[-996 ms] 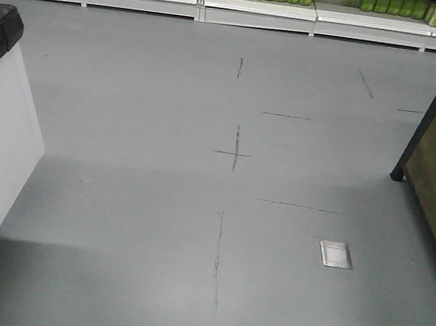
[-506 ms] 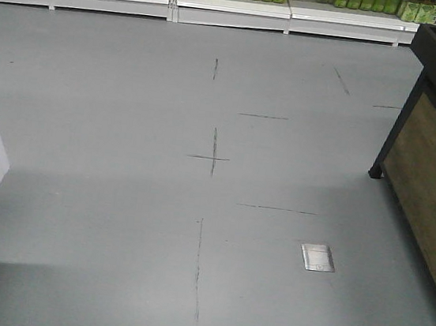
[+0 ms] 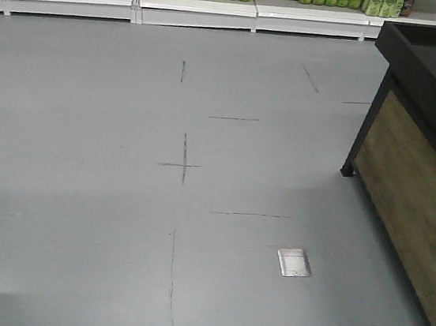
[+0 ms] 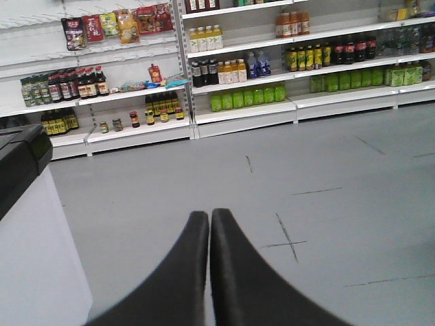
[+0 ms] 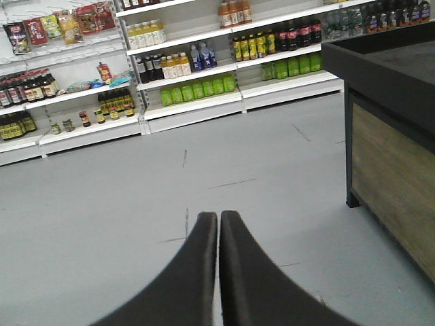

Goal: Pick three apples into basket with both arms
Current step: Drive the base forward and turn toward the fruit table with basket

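Both left gripper [image 4: 209, 217] and right gripper [image 5: 218, 219] are pinching closed on nothing. Only the left wrist view is showing a white counter [image 4: 34, 258], the others a wood-panelled stand [image 5: 391, 156]. Apples, basket: cannot tell where.

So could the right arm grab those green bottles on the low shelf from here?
Probably not. The right gripper is shut, and a broad stretch of grey floor lies between it and the green bottles.
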